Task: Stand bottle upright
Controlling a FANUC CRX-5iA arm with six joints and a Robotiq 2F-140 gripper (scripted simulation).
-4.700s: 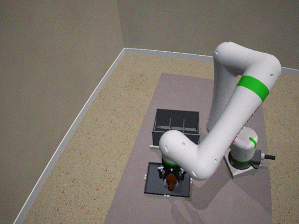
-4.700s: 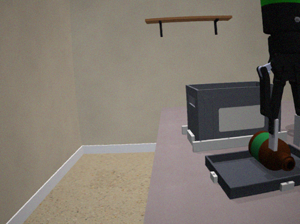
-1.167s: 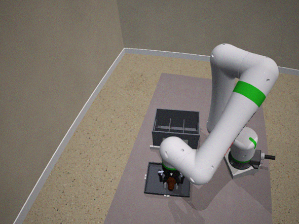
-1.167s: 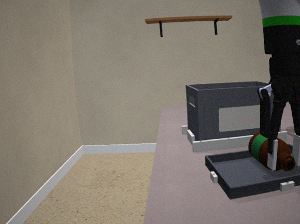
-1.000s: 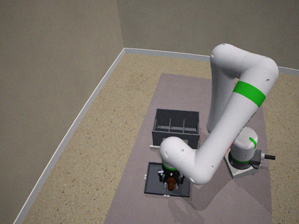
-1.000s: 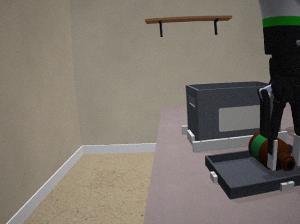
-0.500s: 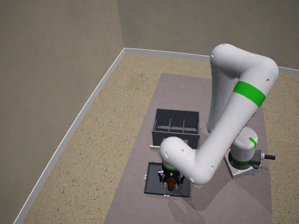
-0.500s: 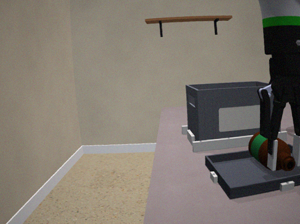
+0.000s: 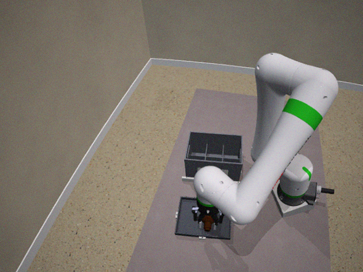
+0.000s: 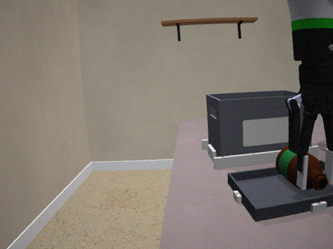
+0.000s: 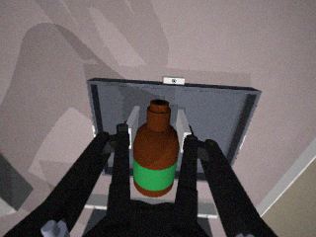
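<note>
A brown bottle (image 9: 208, 223) (image 10: 286, 161) (image 11: 155, 170) with a green band lies on its side on the dark grey tray (image 9: 185, 220) (image 10: 264, 189) (image 11: 212, 114). Its neck points away from the crate, and its base end is near the tray's crate-side rim. My gripper (image 9: 207, 226) (image 10: 316, 177) (image 11: 158, 116) points down, partly open, with one light pad on each side of the bottle's neck and shoulder. In the wrist view gaps show between the pads and the neck. The tray lies level. The dark grey crate (image 9: 191, 169) (image 10: 231, 130) stands level beside it.
White stop blocks (image 9: 202, 238) (image 10: 318, 206) (image 11: 174, 80) sit against the tray's outer edges. White strips (image 10: 244, 160) line the crate's foot. The crate has inner dividers. A wooden shelf (image 10: 209, 21) hangs on the back wall.
</note>
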